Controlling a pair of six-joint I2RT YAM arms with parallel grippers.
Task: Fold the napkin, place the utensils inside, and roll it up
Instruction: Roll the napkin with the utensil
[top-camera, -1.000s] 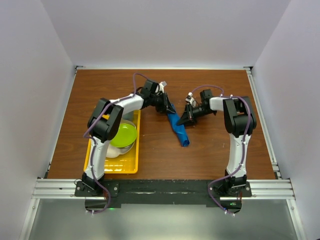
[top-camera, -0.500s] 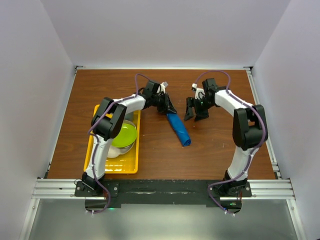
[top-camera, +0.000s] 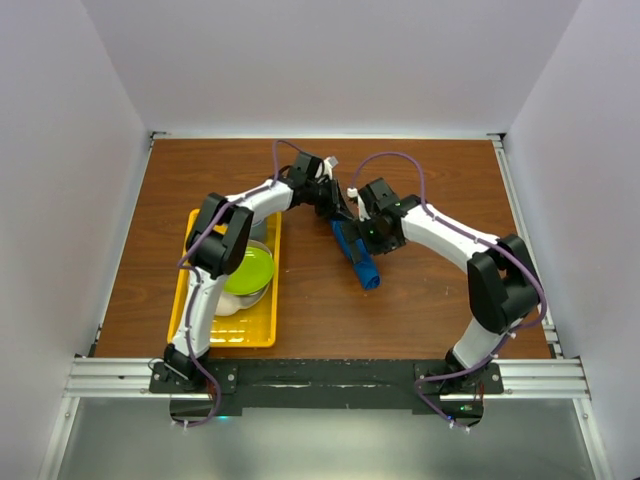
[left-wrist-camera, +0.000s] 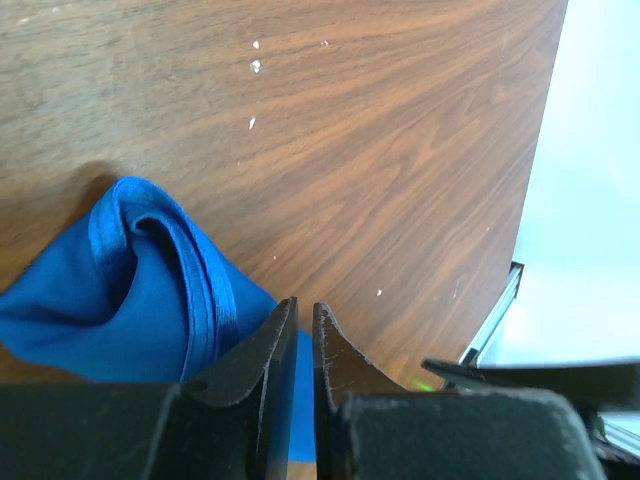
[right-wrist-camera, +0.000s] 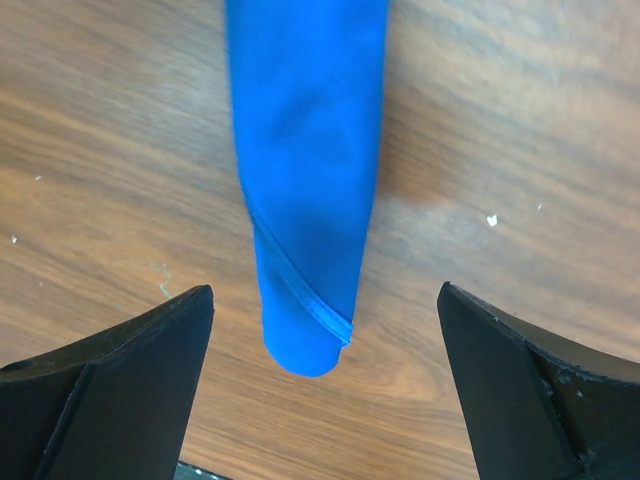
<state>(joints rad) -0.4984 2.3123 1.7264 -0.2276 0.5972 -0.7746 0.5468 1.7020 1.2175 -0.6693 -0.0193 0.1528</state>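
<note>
The napkin (top-camera: 366, 272) lies as 1 rolled tube on the table (top-camera: 200, 170), to the right of the yellow tray (top-camera: 262, 335). The left gripper (left-wrist-camera: 305, 308) sits at the tube's far end, its jaws almost together with blue cloth in the slit. The right gripper (right-wrist-camera: 325, 295) straddles the tube with its jaws spread wide, clear of the cloth.

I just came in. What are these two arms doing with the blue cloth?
The napkin lies rolled into a tube on the table. The left gripper, jaws almost together, sits at the roll's far end; whether it pinches cloth is unclear. The right gripper hangs open over the roll, one finger on each side. No fork is visible.
</note>
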